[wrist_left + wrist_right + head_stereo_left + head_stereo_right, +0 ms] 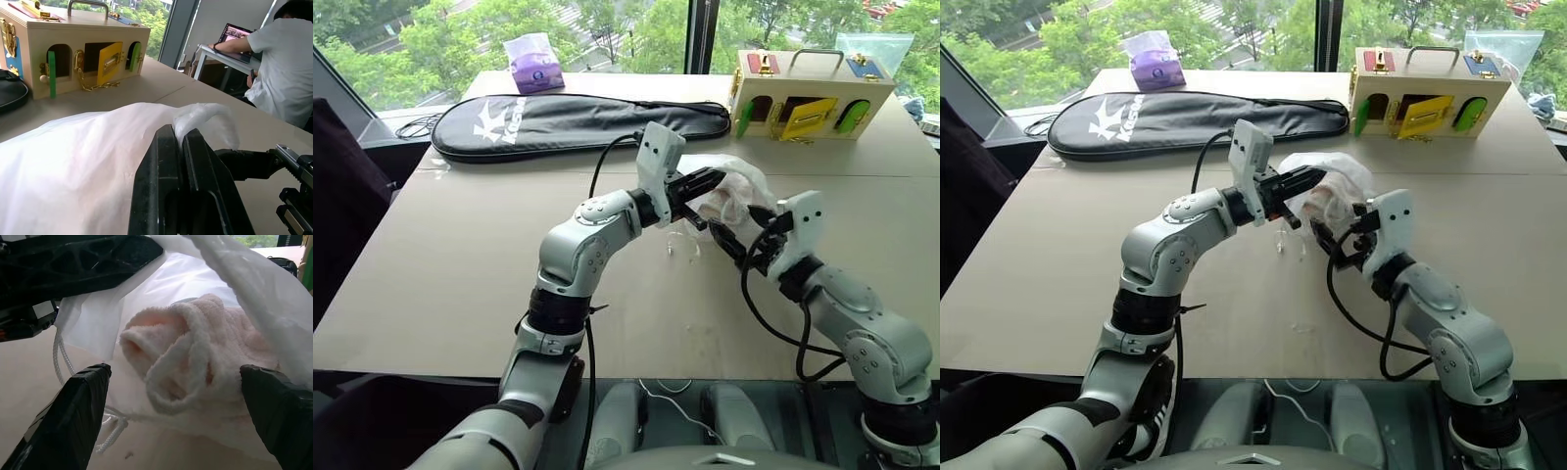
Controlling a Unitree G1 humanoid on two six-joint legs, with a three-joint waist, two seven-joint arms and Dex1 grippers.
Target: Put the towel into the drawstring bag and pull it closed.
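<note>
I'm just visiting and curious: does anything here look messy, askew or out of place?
Nothing is spilled or broken. The towel sits bunched in the mouth of the drawstring bag, not pushed deep, and the bag's cord trails loose on the table. The wooden box has its yellow door hanging open.

The towel lies in the drawstring bag at mid-surface; racket case far left, latch box far right.

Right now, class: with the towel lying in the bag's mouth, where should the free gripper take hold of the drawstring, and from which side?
Judging by the right wrist view, grip the drawstring where its white cord loops lie loose on the table, outside the drawstring bag. Come from the open-mouth side, low, beside the towel.
</note>
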